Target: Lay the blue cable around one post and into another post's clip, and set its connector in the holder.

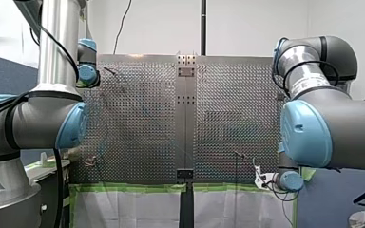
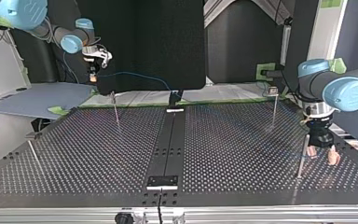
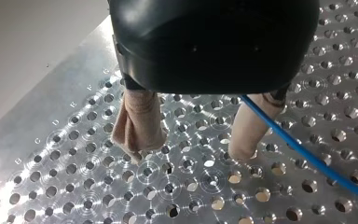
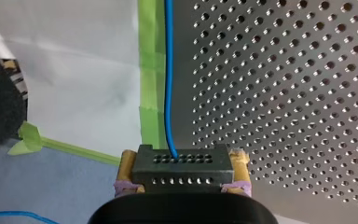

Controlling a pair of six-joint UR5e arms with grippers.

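Step in hand, prob: carrying the plug end, routing not begun. Right gripper (image 4: 182, 157) clamped tight on black connector (image 4: 182, 169), yellow pads (image 4: 129, 161) pressed on both sides. In top view at far left, raised, just past far edge of table (image 2: 242, 140). Blue cable (image 4: 168, 70) out of connector's face, straight ahead along green tape (image 4: 149, 60) at table edge. In top view sagging across to a black block (image 2: 174, 99) at far end of centre strip. Not round any post, not in any clip.

Left gripper (image 2: 322, 155) spread wide, nothing held. Beige pads (image 3: 140, 123) hanging just over the holes, close beside thin post (image 2: 302, 158) at top view's right. Blue strand crossing one pad in wrist view, not pinched; can't tell if same cable.

Next, as judged: swing connector in over table and drop low enough to wrap cable round a post, e.g. second post (image 2: 115, 108), nearest right gripper, w/o losing grip. Then press cable into a clip. Which post has the clip: too small to tell. Holder not id'd for sure either. Keep tension light; thin posts prob bend.
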